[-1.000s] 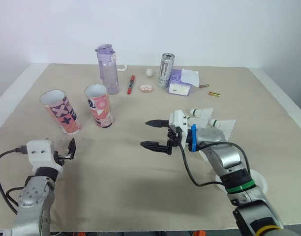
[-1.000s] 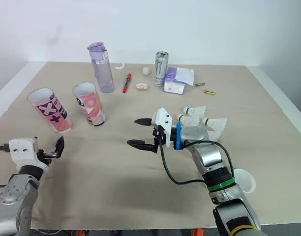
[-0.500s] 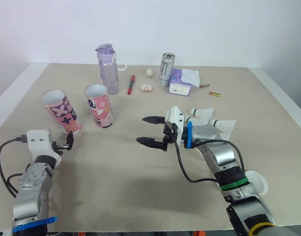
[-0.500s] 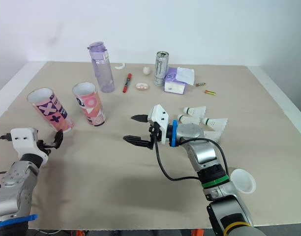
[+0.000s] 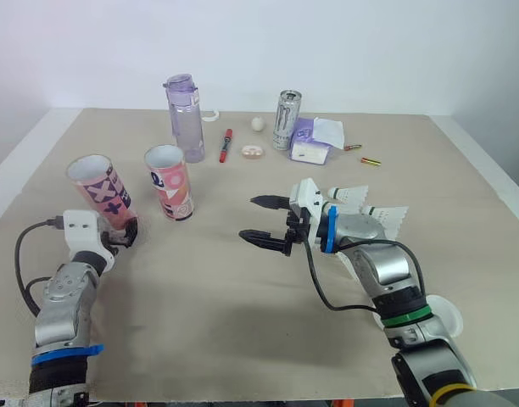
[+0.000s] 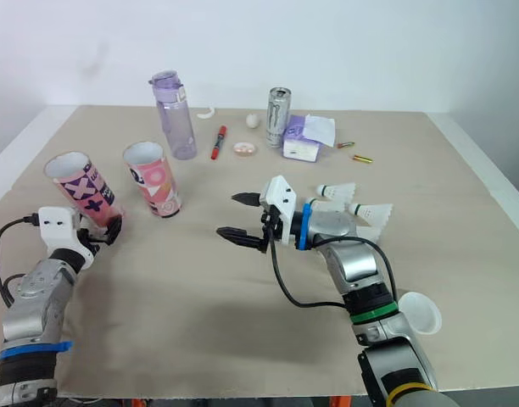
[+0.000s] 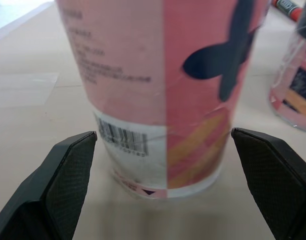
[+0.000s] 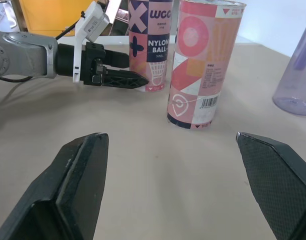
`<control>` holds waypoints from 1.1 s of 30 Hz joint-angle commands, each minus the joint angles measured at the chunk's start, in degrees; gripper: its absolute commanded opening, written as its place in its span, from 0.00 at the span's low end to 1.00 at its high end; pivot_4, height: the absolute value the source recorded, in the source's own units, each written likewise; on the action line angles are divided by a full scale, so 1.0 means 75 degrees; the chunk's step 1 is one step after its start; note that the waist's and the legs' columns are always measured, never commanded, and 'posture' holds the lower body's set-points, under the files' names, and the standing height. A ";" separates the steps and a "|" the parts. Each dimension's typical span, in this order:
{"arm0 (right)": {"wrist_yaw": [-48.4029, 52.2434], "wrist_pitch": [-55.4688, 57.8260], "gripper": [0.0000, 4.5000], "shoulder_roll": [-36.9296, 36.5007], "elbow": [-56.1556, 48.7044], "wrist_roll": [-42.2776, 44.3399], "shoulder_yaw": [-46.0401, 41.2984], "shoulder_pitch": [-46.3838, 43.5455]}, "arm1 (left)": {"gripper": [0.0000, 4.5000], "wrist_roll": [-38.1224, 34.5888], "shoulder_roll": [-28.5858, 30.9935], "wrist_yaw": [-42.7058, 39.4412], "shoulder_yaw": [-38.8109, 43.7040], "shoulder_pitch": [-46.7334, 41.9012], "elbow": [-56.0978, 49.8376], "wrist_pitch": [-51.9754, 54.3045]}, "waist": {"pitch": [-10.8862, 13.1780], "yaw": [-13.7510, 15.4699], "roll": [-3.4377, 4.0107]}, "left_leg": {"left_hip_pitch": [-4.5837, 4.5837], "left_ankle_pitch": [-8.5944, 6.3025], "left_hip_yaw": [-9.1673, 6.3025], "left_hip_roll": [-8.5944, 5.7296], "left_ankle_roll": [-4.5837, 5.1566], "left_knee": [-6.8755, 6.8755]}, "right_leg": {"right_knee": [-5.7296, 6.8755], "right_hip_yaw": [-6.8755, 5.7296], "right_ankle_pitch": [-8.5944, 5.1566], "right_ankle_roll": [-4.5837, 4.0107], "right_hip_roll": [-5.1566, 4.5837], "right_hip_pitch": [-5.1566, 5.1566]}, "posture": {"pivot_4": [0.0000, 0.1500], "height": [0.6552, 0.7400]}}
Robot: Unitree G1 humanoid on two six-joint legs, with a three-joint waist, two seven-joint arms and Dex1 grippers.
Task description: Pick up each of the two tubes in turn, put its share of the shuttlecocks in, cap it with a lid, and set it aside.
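Two open-topped tubes stand at the left: a pink one with navy marks (image 5: 103, 193) and a pink-and-orange one (image 5: 170, 182). My left gripper (image 5: 124, 233) is low at the base of the navy-marked tube (image 7: 158, 85). It is open, with a finger (image 7: 63, 180) on each side of the tube and neither touching it. My right gripper (image 5: 248, 218) hovers open and empty over the table's middle, pointing at both tubes (image 8: 203, 65). White shuttlecocks (image 5: 351, 195) lie behind my right wrist. A white lid (image 6: 416, 311) lies at the near right.
At the back stand a purple bottle (image 5: 184, 119), a silver can (image 5: 286, 121) and a purple tissue pack (image 5: 313, 142). A red marker (image 5: 226, 145), a small white ball (image 5: 258, 125) and other small items lie around them.
My left arm has reached forward, bringing its open gripper up to the base of the navy-marked tube. The right gripper drifted left, then back a little, and stayed open.
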 commanded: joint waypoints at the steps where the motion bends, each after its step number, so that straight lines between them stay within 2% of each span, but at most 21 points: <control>1: -0.0031 -0.0022 0.97 -0.0026 -0.0363 0.0046 -0.0181 -0.0049 | 1.00 0.0068 0.0176 -0.0188 -0.0041 -0.0424 0.0458 -0.0407 | 0.0000 -0.0001 0.0000 | 0.0000 0.0000 0.0002 -0.0001 0.0000 0.0000 | -0.0001 0.0002 0.0000 0.0001 -0.0002 0.0001 | 1.00 1.00; 12: -0.0067 0.0072 0.97 -0.0073 -0.0500 0.0045 -0.0179 0.0013 | 1.00 -0.0042 0.0448 -0.1072 -0.0158 -0.1516 0.2369 -0.1157 | 0.0000 0.0000 0.0000 | -0.0033 0.0000 0.0000 -0.0002 -0.0001 0.0000 | -0.0001 0.0000 0.0000 0.0002 -0.0001 -0.0028 | 1.00 1.00; 19: -0.0073 0.0149 0.97 -0.0119 -0.0561 0.0049 -0.0202 0.0035 | 1.00 0.0107 0.0602 -0.1597 -0.0358 -0.1817 0.3064 -0.1861 | 0.0000 0.0003 0.0000 | -0.0059 0.0001 0.0001 -0.0004 -0.0001 0.0000 | 0.0000 0.0001 0.0000 0.0002 -0.0002 -0.0051 | 1.00 1.00; 20: -0.0078 0.0162 1.00 -0.0120 -0.0579 0.0047 -0.0196 0.0056 | 0.91 0.0129 0.0608 -0.1660 -0.0386 -0.1813 0.3155 -0.2001 | 0.0000 0.0003 0.0000 | -0.0059 0.0001 0.0002 -0.0004 -0.0001 0.0000 | 0.0000 0.0000 0.0000 0.0002 -0.0002 -0.0051 | 1.00 1.00; 22: -0.0079 0.0186 1.00 -0.0131 -0.0610 0.0051 -0.0192 0.0084 | 0.84 0.0141 0.0605 -0.1719 -0.0401 -0.1814 0.3268 -0.2249 | 0.0000 0.0002 0.0000 | -0.0059 0.0001 0.0002 -0.0004 -0.0001 0.0000 | 0.0000 0.0001 0.0000 0.0002 -0.0001 -0.0052 | 1.00 1.00; 23: -0.0081 0.0196 1.00 -0.0137 -0.0625 0.0054 -0.0191 0.0094 | 0.72 0.0125 0.0597 -0.1719 -0.0381 -0.1818 0.3309 -0.2316 | 0.0000 0.0002 0.0000 | -0.0060 0.0001 0.0001 -0.0003 -0.0001 0.0000 | 0.0000 0.0000 0.0000 0.0002 -0.0001 -0.0053 | 1.00 1.00; 26: -0.0082 0.0224 1.00 -0.0148 -0.0662 0.0058 -0.0192 0.0115 | 0.65 0.0116 0.0612 -0.1677 -0.0316 -0.1838 0.3440 -0.2476 | 0.0000 0.0002 0.0000 | -0.0060 0.0001 0.0002 -0.0003 -0.0001 0.0000 | 0.0000 0.0001 0.0000 0.0002 -0.0001 -0.0053 | 1.00 1.00; 33: -0.0071 0.0274 1.00 -0.0189 -0.0770 0.0075 -0.0208 0.0194 | 0.65 0.0049 0.0855 -0.1688 -0.0198 -0.1732 0.3432 -0.2575 | 0.0000 0.0002 0.0000 | -0.0060 0.0001 0.0001 -0.0001 -0.0001 0.0000 | 0.0001 0.0000 0.0001 0.0002 0.0000 -0.0054 | 1.00 1.00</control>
